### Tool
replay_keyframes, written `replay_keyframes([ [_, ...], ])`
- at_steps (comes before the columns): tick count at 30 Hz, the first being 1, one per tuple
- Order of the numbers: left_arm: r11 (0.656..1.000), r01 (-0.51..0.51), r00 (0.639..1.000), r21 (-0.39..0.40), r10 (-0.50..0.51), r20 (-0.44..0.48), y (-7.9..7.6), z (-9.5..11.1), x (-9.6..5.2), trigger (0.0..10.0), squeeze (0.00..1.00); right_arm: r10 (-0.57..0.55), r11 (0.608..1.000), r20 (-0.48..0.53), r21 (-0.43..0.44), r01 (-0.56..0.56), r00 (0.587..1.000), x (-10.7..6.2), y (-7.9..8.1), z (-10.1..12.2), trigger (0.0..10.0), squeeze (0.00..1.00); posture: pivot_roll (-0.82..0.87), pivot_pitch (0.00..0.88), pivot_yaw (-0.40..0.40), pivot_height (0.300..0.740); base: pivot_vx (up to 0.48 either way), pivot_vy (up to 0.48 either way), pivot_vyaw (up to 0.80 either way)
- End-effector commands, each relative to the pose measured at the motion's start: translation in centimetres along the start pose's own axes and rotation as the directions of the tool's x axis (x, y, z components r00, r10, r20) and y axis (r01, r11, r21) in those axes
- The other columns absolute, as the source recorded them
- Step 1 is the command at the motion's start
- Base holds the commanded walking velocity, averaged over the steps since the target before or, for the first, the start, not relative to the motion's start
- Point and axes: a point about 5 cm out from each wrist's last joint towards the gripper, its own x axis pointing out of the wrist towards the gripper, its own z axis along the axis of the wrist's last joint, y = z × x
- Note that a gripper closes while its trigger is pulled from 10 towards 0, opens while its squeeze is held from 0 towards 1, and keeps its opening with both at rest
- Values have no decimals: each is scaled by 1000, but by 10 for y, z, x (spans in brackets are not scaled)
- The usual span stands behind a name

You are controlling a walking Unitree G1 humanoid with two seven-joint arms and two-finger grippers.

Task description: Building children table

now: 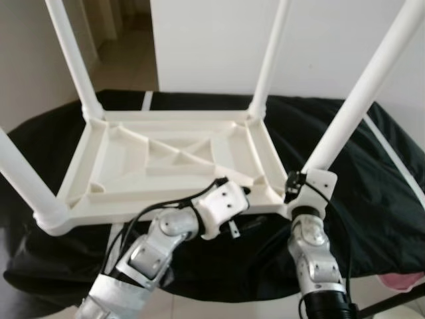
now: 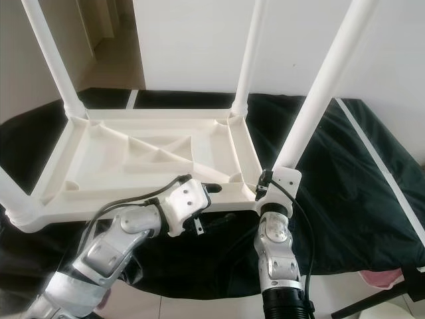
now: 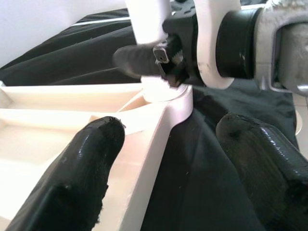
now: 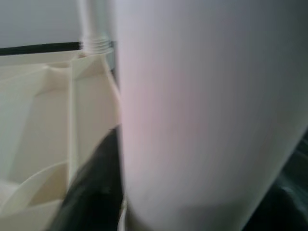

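The white table top [image 1: 172,159] lies upside down on a black-covered surface [image 1: 372,173], legs pointing up. The left hand [image 3: 168,159], fingers spread, straddles its near right edge. The right hand [image 1: 292,189] is clenched on the near right leg [image 1: 358,100] just above its socket.

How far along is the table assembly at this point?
Done: the white tabletop lies upside down on a black cloth with four legs standing in its corners. In hand: the right gripper is shut on the near right leg at its base, apparently seating it; the left gripper, fingers open, straddles the tabletop's rim beside it. Left: finish that leg and turn the table upright.
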Motion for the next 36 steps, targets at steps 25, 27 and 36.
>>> replay_keyframes([
  [25,998,47,998,40,-46,-38,9,-5,-6,10000,0,470,881,40,-82,-466,882,0,-45,15,10000,0,-48,23,5,740,0,0,0],
  [27,998,38,997,49,-35,-72,14,-10,-10,10000,0,546,833,14,-114,-541,838,6,-45,17,10000,0,-43,23,-2,740,0,0,0],
  [36,993,1,971,121,28,-237,35,-36,-29,10000,0,740,654,-99,-124,-746,665,28,-43,18,10000,0,-40,26,2,740,0,0,0],
])
